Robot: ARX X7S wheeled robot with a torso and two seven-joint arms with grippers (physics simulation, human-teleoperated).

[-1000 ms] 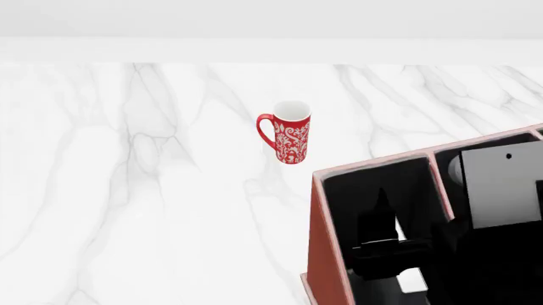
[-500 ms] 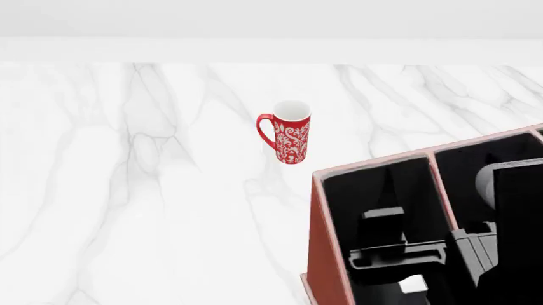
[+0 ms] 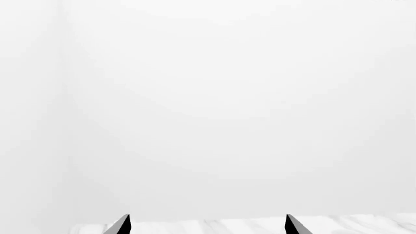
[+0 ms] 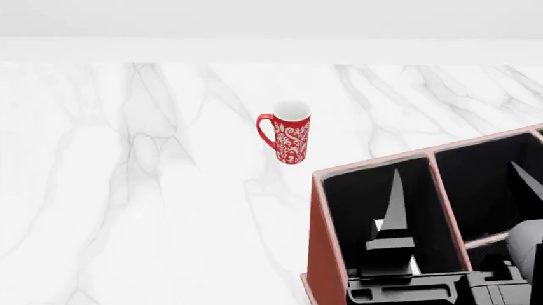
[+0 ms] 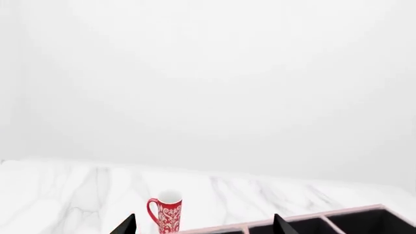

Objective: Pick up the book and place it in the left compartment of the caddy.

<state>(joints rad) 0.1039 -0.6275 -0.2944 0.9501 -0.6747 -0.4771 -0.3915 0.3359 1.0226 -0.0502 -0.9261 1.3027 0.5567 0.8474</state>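
while the head view shows the caddy (image 4: pixel 327 254), wrist views show each gripper (image 3: pixel 206 224) (image 5: pixel 204 224) spread.

Lighting: bright, even, diffuse; no evident source. Table (image 4: pixel 127 190): white marble, no glare. Mug (image 4: pixel 287 141): faint soft shadow only. Caddy (image 4: pixel 327 254) interior: near-black, detail lost (wrist views mostly blank white). Focus sharp throughout; no edge distortion.

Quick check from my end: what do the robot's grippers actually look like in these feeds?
Both are black. The left gripper shows only two thin, pointed fingertips. The right gripper has long, tapering, blade-like fingers on a blocky black body, with a rounded grey housing behind. No cables or markings are visible.
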